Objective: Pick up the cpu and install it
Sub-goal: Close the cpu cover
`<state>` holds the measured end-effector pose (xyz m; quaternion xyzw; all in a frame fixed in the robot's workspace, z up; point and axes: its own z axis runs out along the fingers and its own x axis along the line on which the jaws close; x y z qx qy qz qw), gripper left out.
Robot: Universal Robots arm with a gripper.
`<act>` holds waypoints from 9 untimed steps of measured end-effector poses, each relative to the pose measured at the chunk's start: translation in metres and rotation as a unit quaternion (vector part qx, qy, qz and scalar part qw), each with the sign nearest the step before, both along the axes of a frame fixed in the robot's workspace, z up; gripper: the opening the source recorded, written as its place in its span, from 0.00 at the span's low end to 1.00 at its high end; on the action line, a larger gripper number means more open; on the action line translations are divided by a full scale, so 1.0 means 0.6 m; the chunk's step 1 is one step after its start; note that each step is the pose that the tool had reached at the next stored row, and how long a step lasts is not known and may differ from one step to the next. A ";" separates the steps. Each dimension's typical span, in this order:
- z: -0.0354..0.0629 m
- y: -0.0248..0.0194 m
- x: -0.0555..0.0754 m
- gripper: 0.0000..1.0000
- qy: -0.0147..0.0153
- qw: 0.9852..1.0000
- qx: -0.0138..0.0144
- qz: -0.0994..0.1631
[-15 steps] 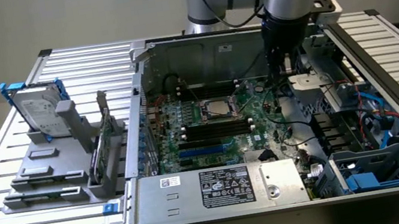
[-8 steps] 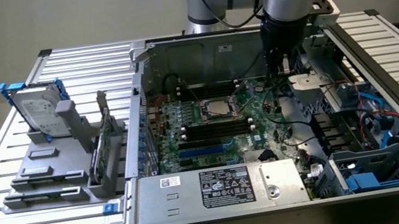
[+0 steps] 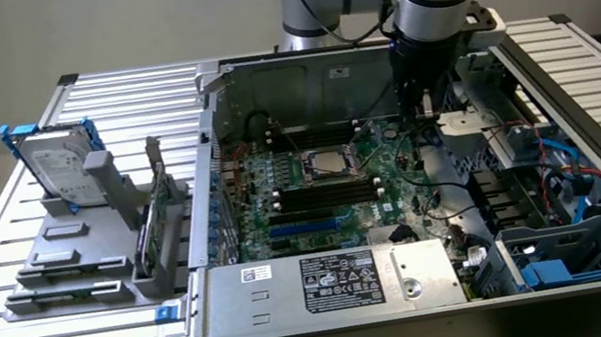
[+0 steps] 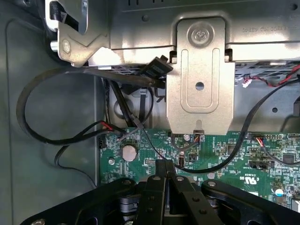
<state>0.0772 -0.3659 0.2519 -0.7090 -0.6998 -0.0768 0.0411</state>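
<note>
black gripper (image 4: 167,171) is seen with jaws pressed shut on nothing, held over the far edge of the green motherboard (image 4: 225,154) inside the case (image 3: 298,77). the cpu (image 3: 331,162) is seen lying in its socket (image 3: 306,167) mid-board, well apart; the pick is judged not begun, and calls for opened jaws.

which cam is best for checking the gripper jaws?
Wrist view: the gripper is shut, fingers pressed together, over the motherboard. Exterior view gives the gripper as a dark shape low inside the case, jaws hard to read.
</note>
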 end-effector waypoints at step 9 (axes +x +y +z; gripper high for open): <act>-0.010 0.0094 -0.017 0.11 0.000 1.000 0.007 0.002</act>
